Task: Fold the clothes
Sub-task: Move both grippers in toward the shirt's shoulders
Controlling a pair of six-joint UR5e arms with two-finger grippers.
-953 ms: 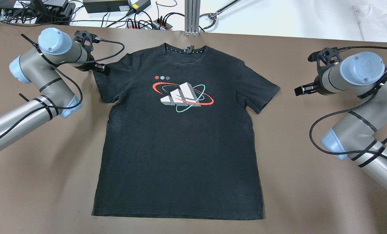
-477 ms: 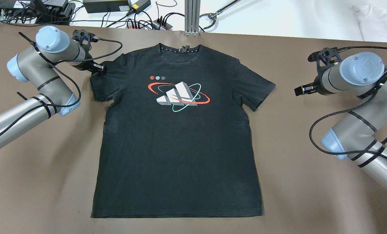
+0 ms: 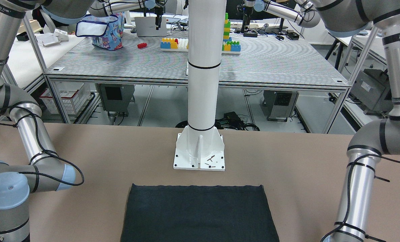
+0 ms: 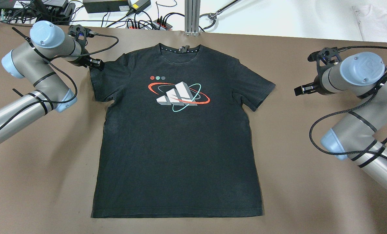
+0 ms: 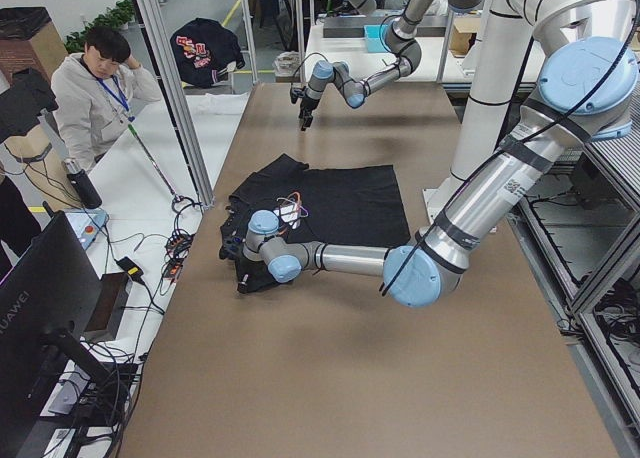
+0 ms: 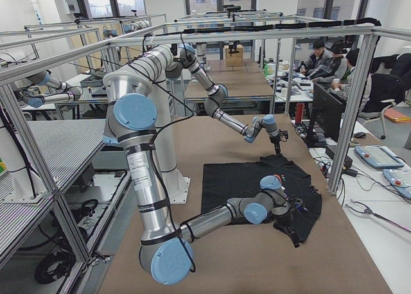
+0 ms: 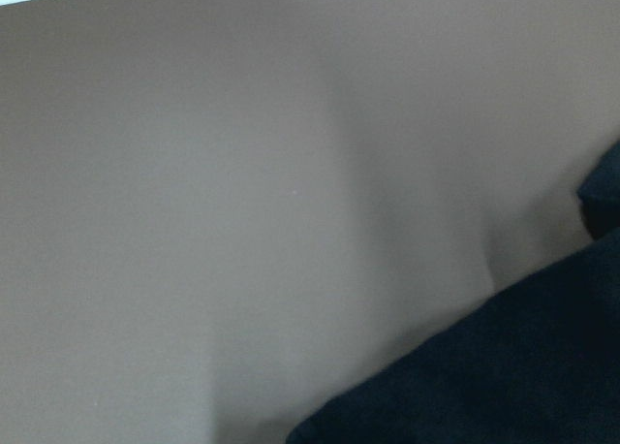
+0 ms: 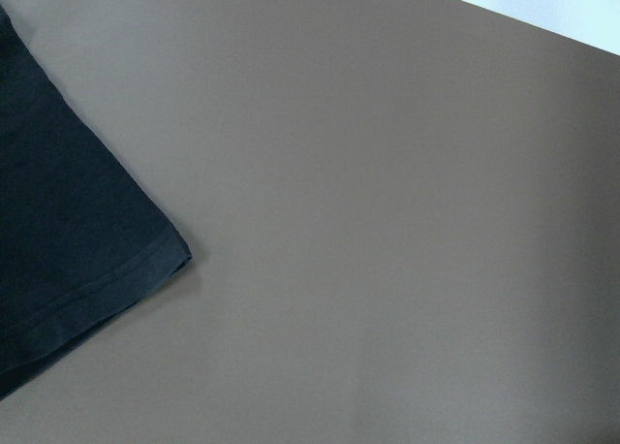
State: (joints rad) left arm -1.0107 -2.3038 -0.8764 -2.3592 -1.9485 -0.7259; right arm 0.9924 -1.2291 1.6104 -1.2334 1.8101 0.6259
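On the table (image 4: pixel 310 201) T-shirt (image 4: pixel 180 146) lies flat — left gripper (image 4: pixel 96 64) at sleeve (image 4: pixel 103 84), right gripper (image 4: pixel 301 90) apart; closure unclear.

Between the black left gripper (image 4: pixel 95 64) and the black right gripper (image 4: pixel 302 90), we see a black T-shirt (image 4: pixel 177 156) on a plain brown table (image 4: pixel 310 201). Its chest print (image 4: pixel 178 95) shows grey-and-white bars ringed by red and teal ellipses, under three small dots (image 4: pixel 158 77) in red, teal and grey. White specks line the collar (image 4: pixel 179 49). Behind each gripper, the left arm (image 4: pixel 8 112) and right arm (image 4: pixel 375 165) are silver-grey with pale blue caps.
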